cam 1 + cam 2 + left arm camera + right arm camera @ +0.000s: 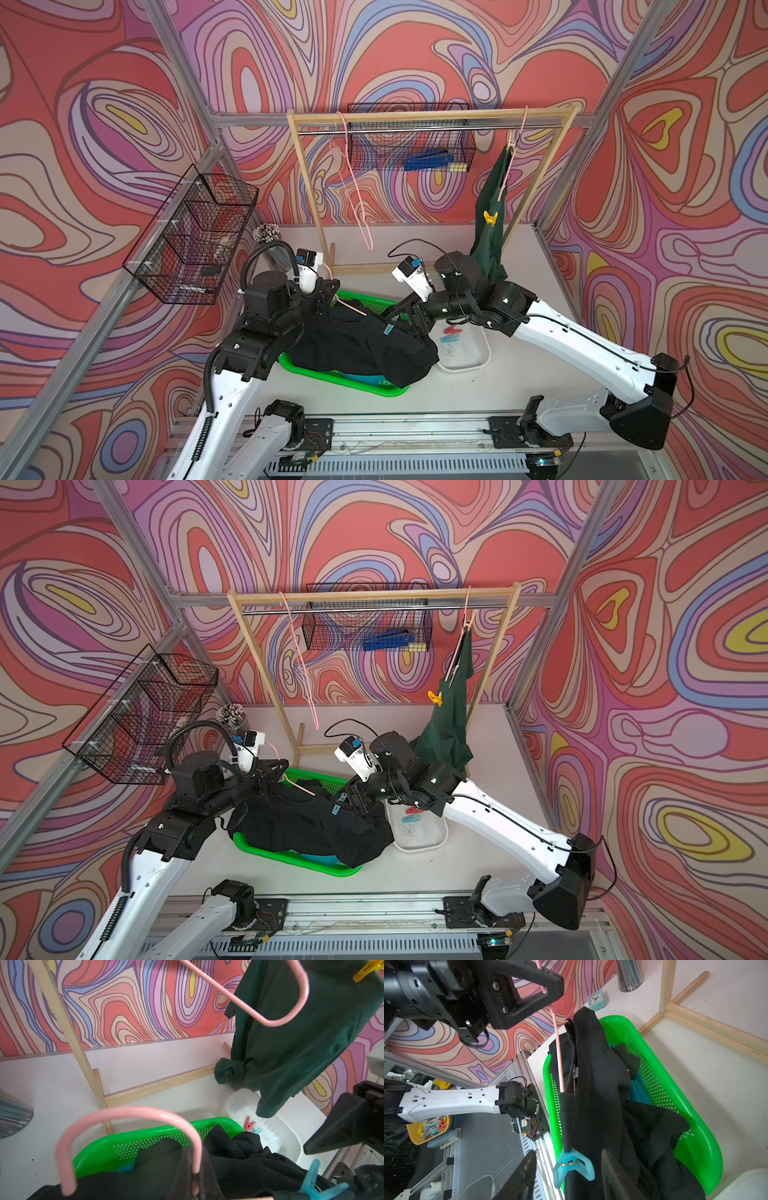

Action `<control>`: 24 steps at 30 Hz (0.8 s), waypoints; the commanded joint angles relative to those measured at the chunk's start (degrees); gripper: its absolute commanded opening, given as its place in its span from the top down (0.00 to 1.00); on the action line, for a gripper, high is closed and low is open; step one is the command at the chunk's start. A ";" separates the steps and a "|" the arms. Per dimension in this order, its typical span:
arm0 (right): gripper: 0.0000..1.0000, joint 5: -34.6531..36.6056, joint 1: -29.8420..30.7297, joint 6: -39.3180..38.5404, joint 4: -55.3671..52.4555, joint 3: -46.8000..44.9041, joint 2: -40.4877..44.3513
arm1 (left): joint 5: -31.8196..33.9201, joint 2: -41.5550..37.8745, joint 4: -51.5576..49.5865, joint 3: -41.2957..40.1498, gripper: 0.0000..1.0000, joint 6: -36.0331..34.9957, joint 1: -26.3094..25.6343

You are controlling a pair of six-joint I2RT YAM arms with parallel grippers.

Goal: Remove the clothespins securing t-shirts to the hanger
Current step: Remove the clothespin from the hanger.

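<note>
Green perforated plastic basket: on the tabletop, left of centre and nearest the front edge
Turquoise t-shirt: lying inside the basket, mostly covered by the black one
Plain black t-shirt: draped over the basket and spilling past its right end, with its neck on a thin pink hanger
Left gripper: pressed together on the thin pink hanger's stem just below the hook, above the basket's far left end
Light blue plastic clothespin: clipped on the black t-shirt's shoulder at the hanger's end, over the basket's right side
Right gripper: spread, with one finger on each side of that clothespin; neither finger visibly touches it
White plastic tray: on the tabletop just right of the basket, with the black t-shirt's edge lying against it
Red plastic clothespin: loose in the tray's far part
Second light blue clothespin: loose in the tray just beside the red one
Wooden rack with a metal rail: standing along the tabletop's back edge
Empty pink hanger: hooked on the left part of the rail and hanging tilted
Plain dark green t-shirt: hanging from another pink hanger at the rail's right end, toward the back right corner, with its hem behind the right arm
Yellow plastic clothespin: clipped on the dark green t-shirt's near shoulder
</note>
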State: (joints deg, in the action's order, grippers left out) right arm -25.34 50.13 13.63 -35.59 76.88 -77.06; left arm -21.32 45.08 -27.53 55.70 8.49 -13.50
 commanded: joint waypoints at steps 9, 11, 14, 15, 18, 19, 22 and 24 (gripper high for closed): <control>0.57 -0.93 0.32 0.29 -0.07 -2.28 0.51 | 0.77 -0.26 1.34 -0.68 1.00 -1.49 -0.04; 0.62 -1.02 0.32 0.35 0.32 -2.38 0.62 | 0.76 -0.14 1.26 -0.68 1.00 -1.44 -0.04; 0.68 -1.05 0.28 0.51 0.86 -2.83 0.96 | 0.77 -0.16 1.38 -0.74 1.00 -1.45 -0.03; 0.70 -1.24 0.27 0.52 1.09 -3.00 1.05 | 0.76 -0.17 1.38 -0.76 1.00 -1.41 0.01; 0.75 -1.16 0.31 0.68 1.23 -3.32 1.09 | 0.71 -0.17 1.34 -0.66 1.00 -1.45 -0.04; 0.78 -1.18 0.32 0.70 1.31 -3.43 1.07 | 0.76 -0.20 1.34 -0.70 1.00 -1.46 -0.02; 0.84 -1.12 0.28 0.95 1.92 -3.66 1.24 | 0.98 -0.34 1.36 -0.81 1.00 -1.54 -0.04; 0.85 -0.68 0.32 1.21 2.56 -3.67 1.32 | 1.00 -0.34 1.42 -0.92 1.00 -1.55 -0.04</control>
State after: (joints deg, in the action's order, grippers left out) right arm -26.35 50.24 14.61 -34.74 73.91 -76.95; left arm -20.71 45.10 -27.55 55.02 8.05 -13.50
